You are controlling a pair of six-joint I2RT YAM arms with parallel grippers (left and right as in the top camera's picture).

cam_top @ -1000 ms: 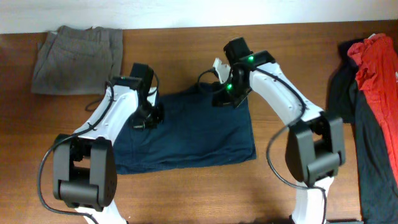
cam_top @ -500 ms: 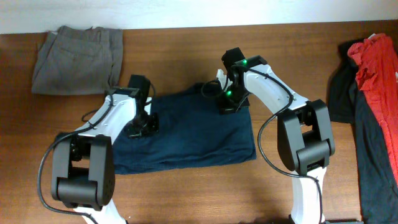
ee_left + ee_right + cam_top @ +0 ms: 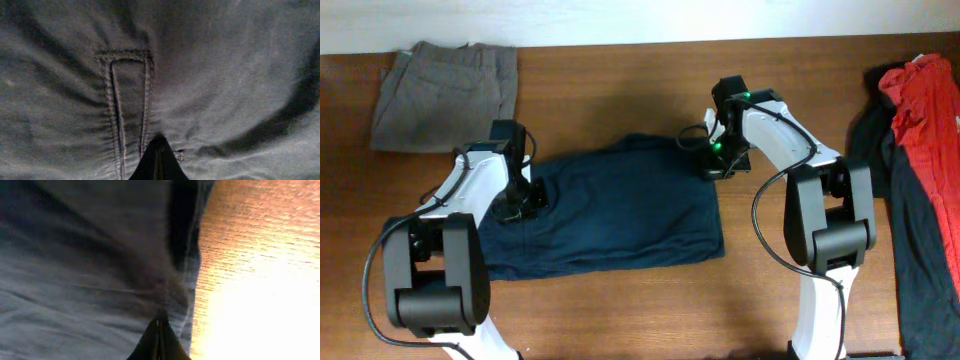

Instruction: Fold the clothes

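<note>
The dark navy-blue trousers [image 3: 610, 215] lie folded in a broad rectangle at the table's middle. My left gripper [image 3: 516, 205] is at their left edge and my right gripper [image 3: 716, 166] is at their upper right corner. In the left wrist view the fingers [image 3: 158, 143] are pressed together on the navy cloth [image 3: 225, 75] beside a stitched belt loop [image 3: 127, 100], with creases running out from the tip. In the right wrist view the fingers [image 3: 160, 321] are pressed together on the cloth's edge [image 3: 75, 255] next to bare wood [image 3: 250, 255].
Folded grey-khaki trousers [image 3: 445, 92] lie at the back left. A red garment [image 3: 932, 100] lies on black garments [image 3: 920, 260] along the right edge. The wooden table [image 3: 620, 90] shows behind and in front of the navy trousers.
Both grippers have moved outward, left one leftward and right one rightward, pulling the navy trousers wider and flatter. The trousers' left edge now reaches farther left.
</note>
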